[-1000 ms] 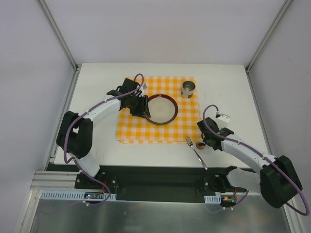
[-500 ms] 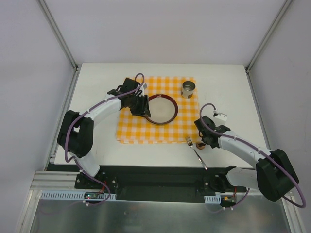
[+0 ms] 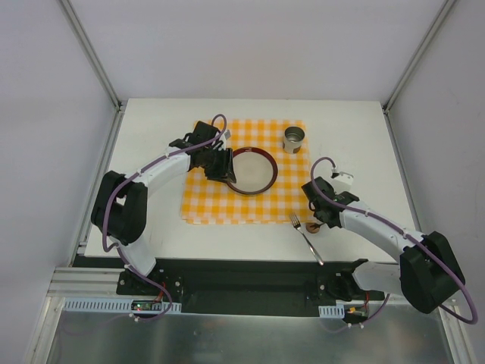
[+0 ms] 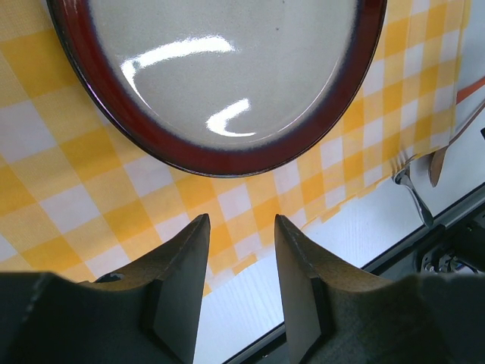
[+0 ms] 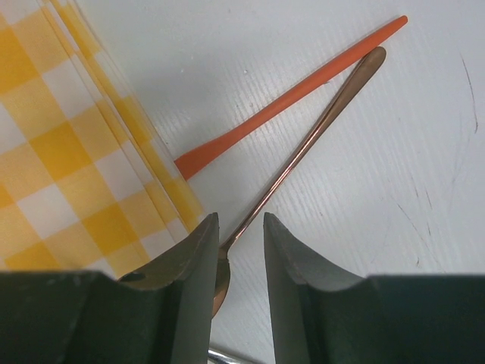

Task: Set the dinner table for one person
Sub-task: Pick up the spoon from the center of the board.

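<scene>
Done: plate [image 3: 252, 171] and cup [image 3: 294, 139] sit on checked cloth [image 3: 204, 205], mid dinner table [image 3: 151, 129] | To do: fork [image 3: 303, 233] and spoon [image 5: 311, 136] lie on bare table by the cloth's near right corner, judged unplaced | my left gripper [image 4: 240, 224]: jaws spread, empty, beside plate rim | my right gripper [image 5: 239, 224]: jaws spread astride spoon, not pinching

surface: dinner table [image 3: 151, 136], white and matte
spread at its middle: checked cloth [image 3: 204, 201]
laid off the cloth's near right corner: fork [image 3: 305, 236], copper spoon [image 5: 303, 152]
laid beside the spoon: orange stick [image 5: 288, 98], one end at the cloth's edge
</scene>
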### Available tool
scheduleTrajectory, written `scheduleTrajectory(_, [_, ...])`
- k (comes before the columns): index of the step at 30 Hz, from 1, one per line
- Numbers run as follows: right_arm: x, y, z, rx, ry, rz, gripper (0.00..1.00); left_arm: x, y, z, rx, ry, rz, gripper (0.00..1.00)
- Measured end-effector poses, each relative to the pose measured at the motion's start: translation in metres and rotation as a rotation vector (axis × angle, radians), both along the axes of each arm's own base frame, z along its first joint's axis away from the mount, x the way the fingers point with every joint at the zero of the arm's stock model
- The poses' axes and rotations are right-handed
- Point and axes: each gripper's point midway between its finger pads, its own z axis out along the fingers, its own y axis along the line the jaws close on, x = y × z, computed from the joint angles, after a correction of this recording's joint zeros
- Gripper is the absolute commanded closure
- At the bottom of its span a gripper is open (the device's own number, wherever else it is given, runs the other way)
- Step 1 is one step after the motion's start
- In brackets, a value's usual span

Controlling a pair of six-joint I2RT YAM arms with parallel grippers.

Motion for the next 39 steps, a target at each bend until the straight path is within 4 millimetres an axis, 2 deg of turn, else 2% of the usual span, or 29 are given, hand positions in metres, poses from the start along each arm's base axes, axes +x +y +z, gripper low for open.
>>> scheduleTrajectory(11, [-0.001, 0.007, -0.003, 0.053, -0.005, -0.026, 0.67, 0.0, 0.0, 0.0, 0.001, 0.0, 0.0, 0.61])
scheduleTrajectory(21, [-0.013, 0.002, -0.016, 0.106, -0.03, -0.097, 0.69, 0.0, 0.0, 0.0, 0.002, -0.001, 0.0, 0.61])
scheduleTrajectory(39, [-0.016, 0.01, -0.029, 0.154, -0.003, -0.156, 0.71, 0.002, 0.0, -0.005, 0.012, -0.002, -0.013, 0.61])
